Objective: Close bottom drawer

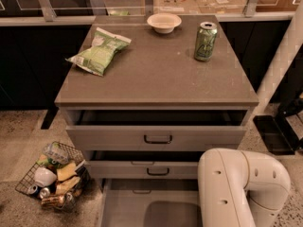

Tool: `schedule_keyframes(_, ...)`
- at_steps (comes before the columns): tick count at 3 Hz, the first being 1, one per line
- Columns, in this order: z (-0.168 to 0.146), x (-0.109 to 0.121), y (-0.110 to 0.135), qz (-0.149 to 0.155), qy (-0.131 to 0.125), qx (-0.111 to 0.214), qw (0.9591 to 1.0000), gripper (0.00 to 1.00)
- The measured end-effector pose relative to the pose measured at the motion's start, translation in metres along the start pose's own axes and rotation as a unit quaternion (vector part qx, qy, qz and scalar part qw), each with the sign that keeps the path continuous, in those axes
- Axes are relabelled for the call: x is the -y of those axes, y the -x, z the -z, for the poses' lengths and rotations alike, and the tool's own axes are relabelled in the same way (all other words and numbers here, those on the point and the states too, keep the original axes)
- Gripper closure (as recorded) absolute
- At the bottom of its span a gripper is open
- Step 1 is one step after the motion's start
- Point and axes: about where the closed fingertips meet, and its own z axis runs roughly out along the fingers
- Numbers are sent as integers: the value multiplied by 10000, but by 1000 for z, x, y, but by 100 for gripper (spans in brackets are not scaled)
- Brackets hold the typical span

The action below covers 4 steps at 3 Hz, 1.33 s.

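The bottom drawer [128, 207] is pulled far out at the foot of the grey cabinet. I see its plain grey tray floor; its front and handle lie below the frame edge. Above it the middle drawer [142, 168] stands a little open and the top drawer [156, 137] stands out further, each with a black bar handle. My white arm [236, 188] fills the lower right, over the right part of the bottom drawer. The gripper itself is out of view.
On the cabinet top [156, 74] lie a green chip bag [99, 51], a white bowl [164, 22] and a green can [205, 41]. A wire basket of trash [49, 176] stands on the floor at the left. A black base [274, 134] sits on the floor at the right.
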Motion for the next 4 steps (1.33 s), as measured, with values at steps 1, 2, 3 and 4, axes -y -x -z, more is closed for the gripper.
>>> schedule_keyframes(1, -12, 10, -16, 5, -189, -201, 9996, 100)
schedule_keyframes(2, -12, 10, -16, 4, -191, -201, 9996, 100)
schedule_keyframes(3, -27, 30, -44, 73, -543, -398, 9977, 100)
schedule_keyframes(4, -32, 37, -52, 99, -684, -473, 9965, 100)
